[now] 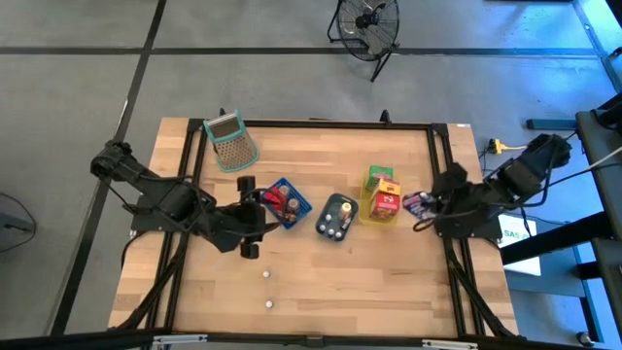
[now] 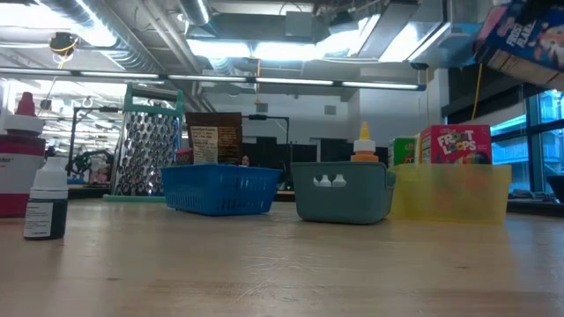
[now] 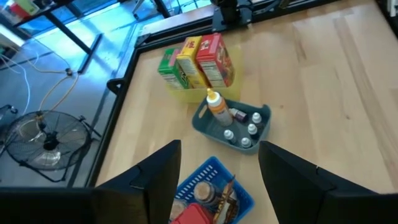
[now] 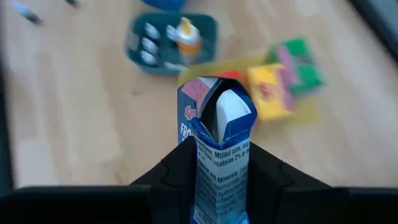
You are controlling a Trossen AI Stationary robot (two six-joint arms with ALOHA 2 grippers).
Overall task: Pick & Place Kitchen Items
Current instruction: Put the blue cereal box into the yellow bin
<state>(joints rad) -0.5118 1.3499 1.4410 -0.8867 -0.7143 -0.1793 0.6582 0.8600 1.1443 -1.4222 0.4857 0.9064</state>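
Blue cereal box — edge-cropped

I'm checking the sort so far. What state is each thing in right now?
blue cereal box: held off the table between the right gripper fingers, top flaps open
left gripper: open, empty, above the blue basket
yellow tray: holds upright boxes
teal tray: holds little bottles
grater: standing upright on the table
small dropper bottle: upright on the table

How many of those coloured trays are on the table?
3, in a row across the table's middle: the blue tray toward the left arm, the teal tray in the centre, and the yellow tray toward the right arm. None looks hidden.
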